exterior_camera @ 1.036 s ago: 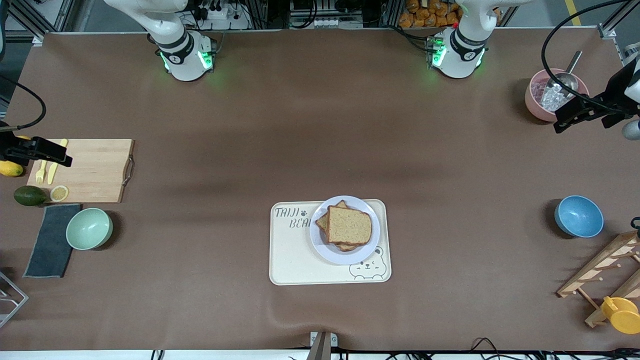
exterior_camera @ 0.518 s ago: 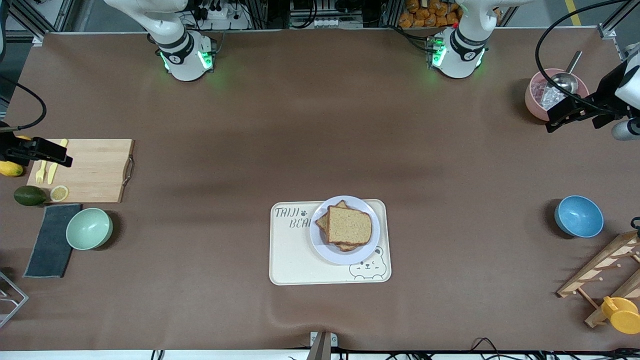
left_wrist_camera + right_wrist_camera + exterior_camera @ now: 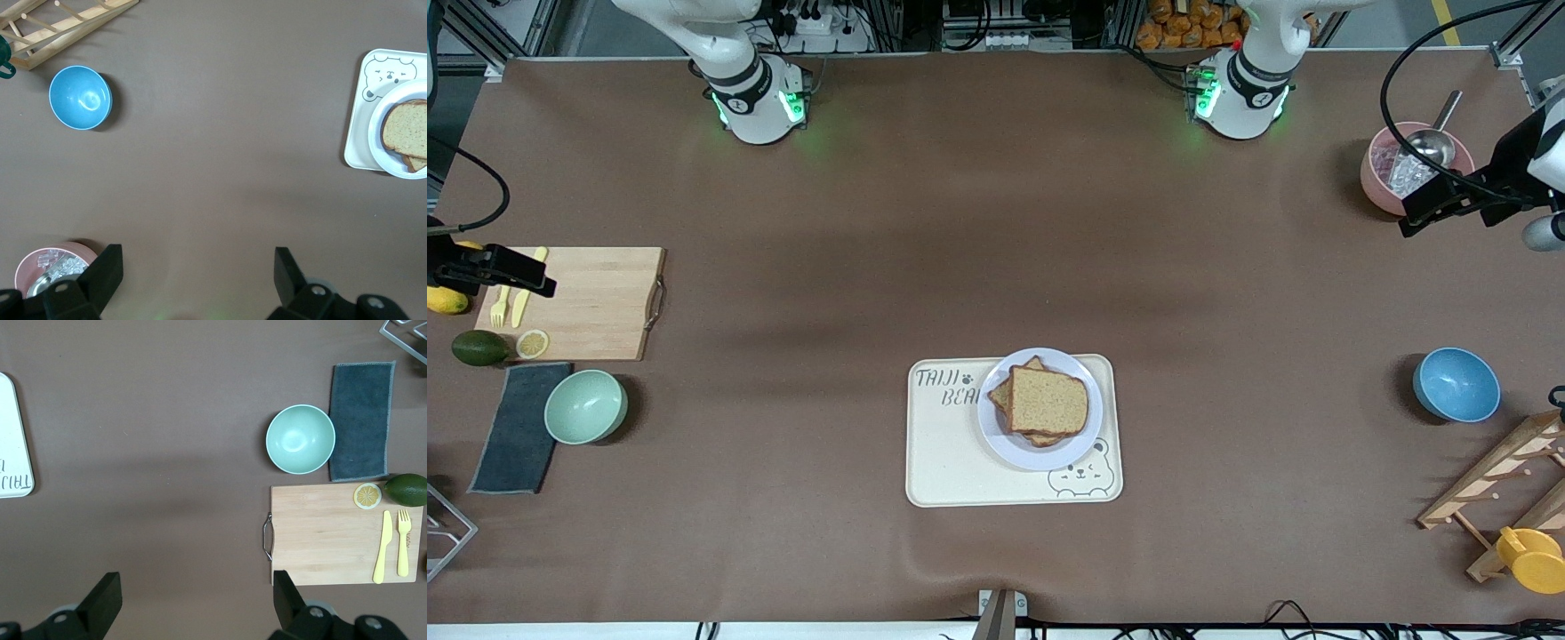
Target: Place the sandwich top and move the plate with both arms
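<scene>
Taking the front view as a clock face and sweeping from nine o'clock across to three: at nine o'clock the right gripper (image 3: 532, 283) hangs in the air over the wooden cutting board (image 3: 596, 302), its fingers (image 3: 101, 603) spread wide with nothing between them. A yellow fork (image 3: 499, 307) and knife (image 3: 527, 284) lie on the board under it, and a mint green bowl (image 3: 586, 406) sits at about eight o'clock.

Just below the dial's centre, toward six o'clock, the cream tray (image 3: 960, 462) carries the plate (image 3: 1040, 408), which rests on the tray's end toward the left arm. The sandwich top (image 3: 1048, 400) lies flat on the stacked slices on the plate, untouched by either arm.

At about two o'clock the left gripper (image 3: 1416, 213) hovers over the pink bowl (image 3: 1378, 173), jaws fully apart and empty, its fingers (image 3: 107, 273) clear of everything. A blue bowl (image 3: 1456, 384) sits near four o'clock.
</scene>
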Motion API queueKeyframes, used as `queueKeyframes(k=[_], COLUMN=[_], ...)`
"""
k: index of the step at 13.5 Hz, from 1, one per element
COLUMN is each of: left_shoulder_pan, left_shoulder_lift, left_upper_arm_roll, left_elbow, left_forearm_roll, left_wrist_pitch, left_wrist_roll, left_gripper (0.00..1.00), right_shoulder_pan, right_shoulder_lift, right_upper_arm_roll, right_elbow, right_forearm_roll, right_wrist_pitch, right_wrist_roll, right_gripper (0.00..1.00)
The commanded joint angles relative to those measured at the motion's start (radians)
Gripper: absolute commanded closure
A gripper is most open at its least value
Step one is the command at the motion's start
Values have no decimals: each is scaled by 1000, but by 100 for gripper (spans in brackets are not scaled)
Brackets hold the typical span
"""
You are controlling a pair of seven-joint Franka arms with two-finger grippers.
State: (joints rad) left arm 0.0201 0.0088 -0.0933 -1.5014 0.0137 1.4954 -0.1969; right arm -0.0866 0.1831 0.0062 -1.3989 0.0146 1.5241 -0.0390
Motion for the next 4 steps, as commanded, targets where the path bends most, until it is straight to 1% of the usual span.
queueKeyframes(k=[1, 4], left_shoulder_pan=[4, 4], left_shoulder_lift=[-23, -23], left_upper_arm_roll=[1, 3], left_elbow=[-19, -17], left_forearm_roll=[-14, -11], left_wrist_pitch=[9, 9], left_wrist_roll=[5, 5], left_gripper=[0, 0], right_shoulder_pan=[-21, -21], right_shoulder_lift=[3, 3], right_upper_arm_roll=[14, 15], right_elbow=[4, 4], right_forearm_roll=[15, 15], right_wrist_pitch=[4, 4], right_wrist_roll=[-1, -1], right_gripper=[0, 0])
